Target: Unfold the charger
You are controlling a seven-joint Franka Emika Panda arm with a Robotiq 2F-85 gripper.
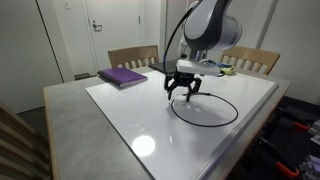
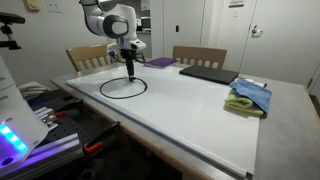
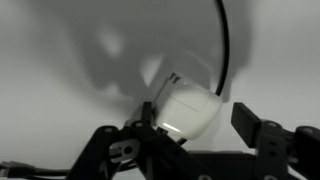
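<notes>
Your gripper point(image 1: 182, 90) is hanging low over the white table point(image 1: 200, 150), jaws standing apart around the white plug point(image 3: 188, 108) and not yet pinching it, likely lining up to seize that end. The charger point(image 1: 205, 125) is lying in a loose black loop beside it, waiting to be drawn straight.

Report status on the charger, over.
Pincer open, white plug inside its jaws. Charger cable lies in one loop, not yet straightened. Purple book, laptop well clear.

White table point(image 2: 190, 112); charger point(image 1: 237, 108), book point(image 1: 123, 77), laptop point(image 2: 207, 73), cloth point(image 2: 250, 98)
</notes>
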